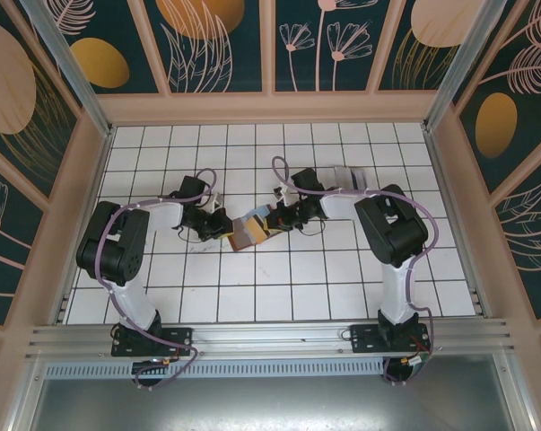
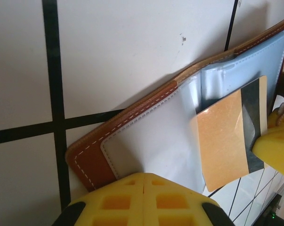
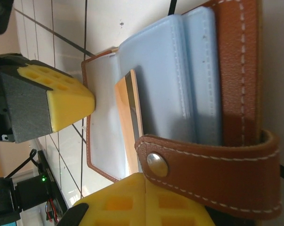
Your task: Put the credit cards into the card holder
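The card holder (image 2: 92, 157), brown leather with white stitching, is held open between both grippers at the middle of the floor (image 1: 249, 235). My left gripper (image 2: 146, 181) is shut on the edge of a clear inner sleeve (image 2: 156, 136). A credit card (image 2: 224, 141), tan-faced with a dark stripe, lies partly against the sleeves. My right gripper (image 3: 144, 178) is shut on this card's edge (image 3: 127, 117), just beside the holder's snap tab (image 3: 207, 174). In the top view the left gripper (image 1: 222, 224) and the right gripper (image 1: 275, 222) face each other. More pale cards (image 1: 349, 176) lie behind the right arm.
White tiled floor (image 1: 279, 278) with black grid lines, enclosed by patterned walls (image 1: 37, 180). The metal rail (image 1: 270, 339) with both arm bases runs along the near edge. Each wrist view shows the other gripper's yellow fingers (image 3: 68, 101) close by.
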You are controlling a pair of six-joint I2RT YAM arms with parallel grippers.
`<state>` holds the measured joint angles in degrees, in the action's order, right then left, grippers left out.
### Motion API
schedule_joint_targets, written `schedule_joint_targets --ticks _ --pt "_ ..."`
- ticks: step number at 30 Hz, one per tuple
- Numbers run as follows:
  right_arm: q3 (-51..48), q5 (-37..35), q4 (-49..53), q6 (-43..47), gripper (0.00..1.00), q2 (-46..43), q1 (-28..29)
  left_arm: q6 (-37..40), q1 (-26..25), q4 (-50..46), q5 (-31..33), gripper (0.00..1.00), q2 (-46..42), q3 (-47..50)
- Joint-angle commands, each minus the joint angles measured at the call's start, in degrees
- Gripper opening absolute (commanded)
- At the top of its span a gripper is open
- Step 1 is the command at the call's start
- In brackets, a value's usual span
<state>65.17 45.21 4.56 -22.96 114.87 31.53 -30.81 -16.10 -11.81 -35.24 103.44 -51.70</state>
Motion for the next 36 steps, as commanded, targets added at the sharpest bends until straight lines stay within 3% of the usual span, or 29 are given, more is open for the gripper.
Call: schedule_joint_targets --ticks 1,8,19,29,36 --pt "1.51 3.33 0.26 2.53 0.00 2.77 0.17 1.87 0.08 -3.56 4.29 0.05 1.12 0.40" --pt "2.66 5.59 -0.45 3.53 0.00 5.04 0.11 2.78 0.02 -4.18 4.47 0.00 3.28 -0.92" --pt "4.44 5.29 -4.56 0.02 0.00 7.74 0.11 3.18 0.13 -4.32 3.02 0.00 2.05 -1.28" --pt "-1.80 -1.08 -16.60 -7.08 0.00 4.85 2.71 3.09 0.12 -3.36 -1.30 0.00 2.38 -0.57" --pt "-2.67 -0.27 -17.35 -7.16 0.00 4.81 3.84 3.08 0.22 -3.71 -1.33 0.01 2.35 -1.05"
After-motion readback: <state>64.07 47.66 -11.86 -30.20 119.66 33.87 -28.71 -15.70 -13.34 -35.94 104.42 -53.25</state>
